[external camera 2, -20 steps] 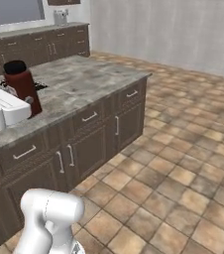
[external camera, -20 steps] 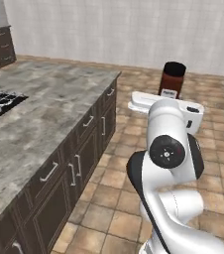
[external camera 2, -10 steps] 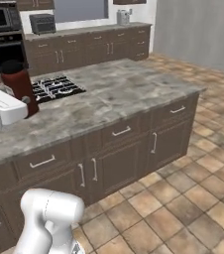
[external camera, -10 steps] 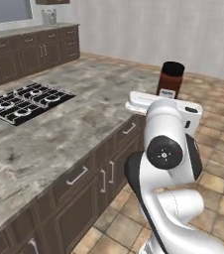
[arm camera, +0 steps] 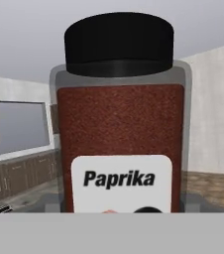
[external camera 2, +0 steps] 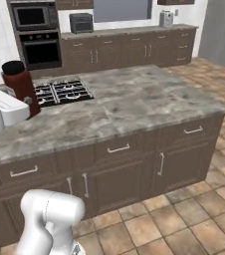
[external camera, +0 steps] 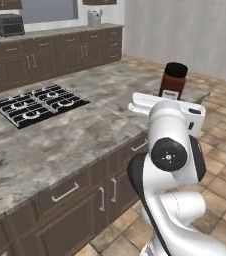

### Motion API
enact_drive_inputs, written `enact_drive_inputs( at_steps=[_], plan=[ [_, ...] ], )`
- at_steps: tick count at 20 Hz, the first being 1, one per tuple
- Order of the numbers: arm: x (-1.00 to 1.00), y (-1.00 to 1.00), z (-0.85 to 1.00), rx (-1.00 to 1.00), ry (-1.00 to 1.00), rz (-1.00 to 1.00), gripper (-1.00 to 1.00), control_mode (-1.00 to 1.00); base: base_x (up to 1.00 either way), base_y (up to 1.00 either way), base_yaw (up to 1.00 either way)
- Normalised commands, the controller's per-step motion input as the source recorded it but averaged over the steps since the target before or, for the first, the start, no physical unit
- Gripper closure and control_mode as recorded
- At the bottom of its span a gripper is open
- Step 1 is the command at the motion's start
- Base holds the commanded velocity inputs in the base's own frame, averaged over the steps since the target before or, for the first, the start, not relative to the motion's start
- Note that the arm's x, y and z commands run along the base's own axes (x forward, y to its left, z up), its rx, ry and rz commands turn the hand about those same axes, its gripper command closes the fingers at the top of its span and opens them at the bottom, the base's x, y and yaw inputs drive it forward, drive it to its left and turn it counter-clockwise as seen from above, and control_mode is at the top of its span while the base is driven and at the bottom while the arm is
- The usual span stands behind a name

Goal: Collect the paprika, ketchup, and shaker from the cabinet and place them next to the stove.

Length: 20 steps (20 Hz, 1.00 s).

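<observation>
The paprika, a tall dark red-brown jar with a black cap and a white label, stands upright in the air with my gripper shut on its lower part. From the base it shows as the paprika above the white hand, over the right end of the island, and as the paprika at the left edge. The stove, a flat black cooktop with grates, lies in the island top to the left of the jar; in the right base view the stove sits just right of it. The ketchup, the shaker and the cabinet are out of view.
The grey marble island counter has dark drawers and doors with silver handles below. A built-in oven and a toaster stand on the back wall. Tiled floor runs along the island's front and right.
The whole picture has swung as the base moved: the island and stove have come more square-on and the back wall is now in sight. The paprika stays in the gripper.
</observation>
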Motion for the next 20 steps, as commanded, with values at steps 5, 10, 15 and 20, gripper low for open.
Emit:
enact_drive_inputs(
  at_steps=[5,10,15,20],
  plan=[
    [0.00,0.00,0.00,0.00,0.00,0.00,1.00,1.00,0.70,-0.55,0.40],
    [0.00,0.00,0.00,0.00,0.00,0.00,1.00,1.00,0.54,-0.62,0.39],
    [0.00,0.00,0.00,0.00,0.00,0.00,1.00,1.00,0.48,-0.65,0.39],
    [0.00,0.00,0.00,0.00,0.00,0.00,1.00,1.00,0.37,-0.75,0.36]
  ],
)
